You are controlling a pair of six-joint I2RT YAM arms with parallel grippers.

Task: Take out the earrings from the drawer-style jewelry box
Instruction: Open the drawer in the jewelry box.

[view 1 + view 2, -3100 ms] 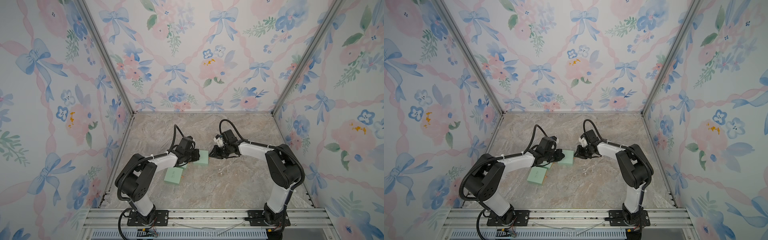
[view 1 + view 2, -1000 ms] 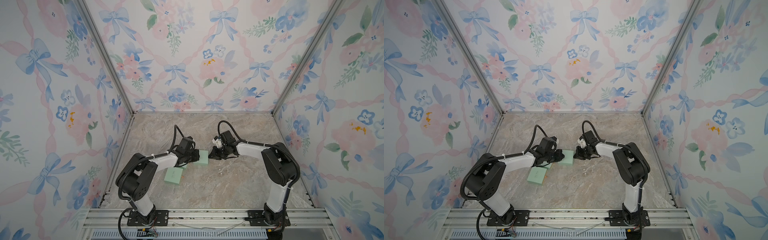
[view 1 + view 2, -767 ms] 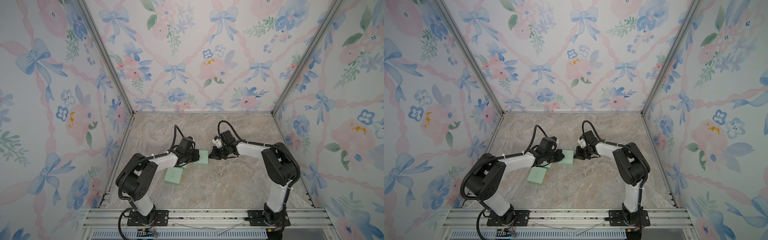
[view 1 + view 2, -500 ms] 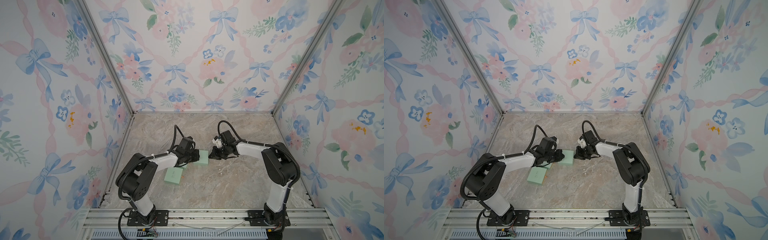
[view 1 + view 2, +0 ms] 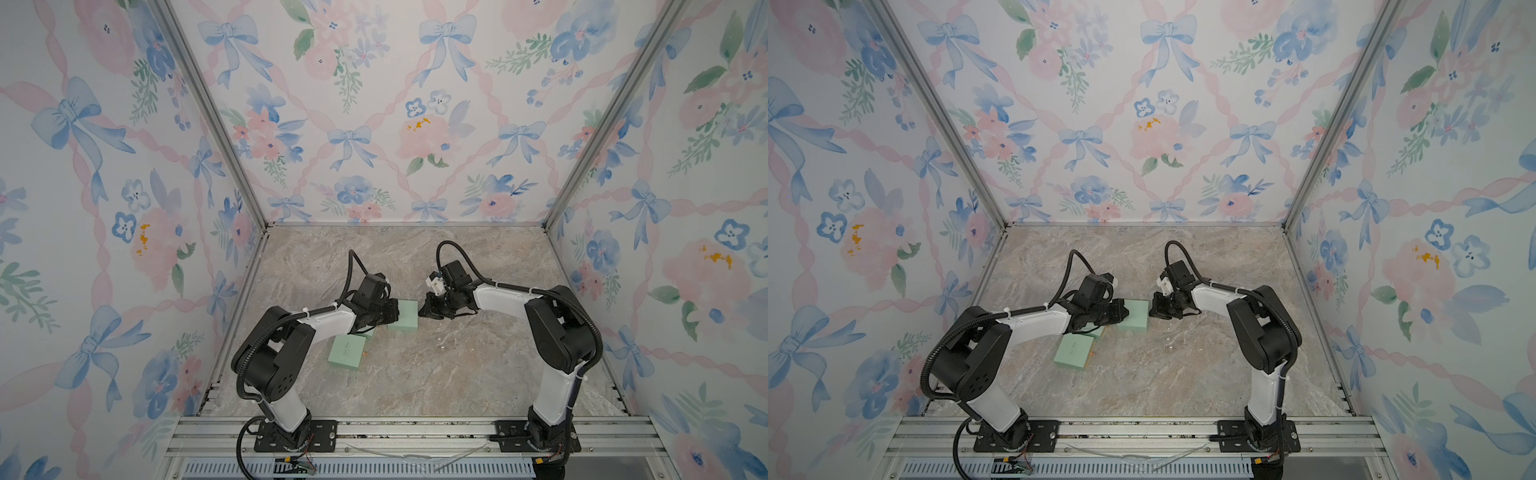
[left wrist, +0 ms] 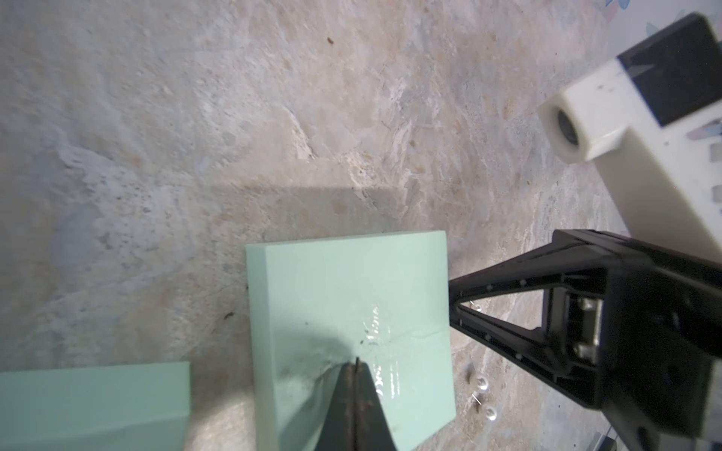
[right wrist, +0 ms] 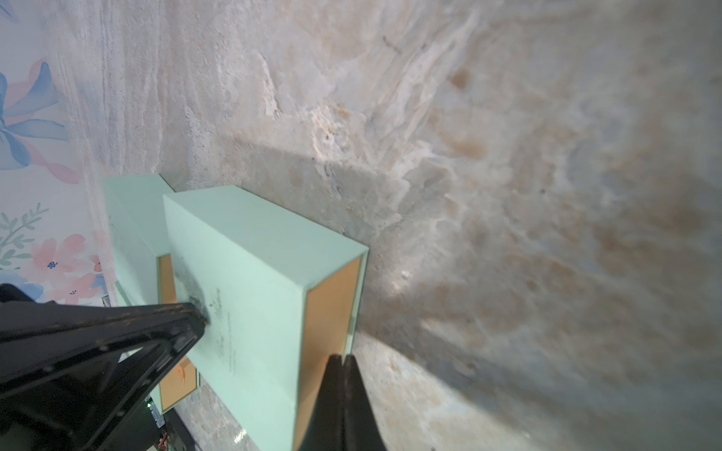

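The mint-green jewelry box (image 5: 404,316) (image 5: 1133,315) lies flat mid-table. My left gripper (image 5: 396,312) (image 6: 356,364) is shut, its tips pressing on the box's top (image 6: 351,304). My right gripper (image 5: 422,312) (image 7: 343,358) is shut with nothing between its fingers. Its tip sits at the lower edge of the box's orange-brown drawer end (image 7: 332,304). In the left wrist view two tiny pearl-like earrings (image 6: 482,385) lie on the table beside the box, under the right gripper. They also show as specks (image 5: 441,341) in a top view.
A second mint-green box (image 5: 347,351) (image 5: 1074,353) lies nearer the front, left of the first. Another mint piece with an orange drawer (image 7: 176,380) sits under the left arm. Flowered walls close the back and both sides of the marble table (image 5: 415,382).
The right gripper has edged slightly toward the box's end since the earliest frame. The left gripper and both boxes have stayed in place.
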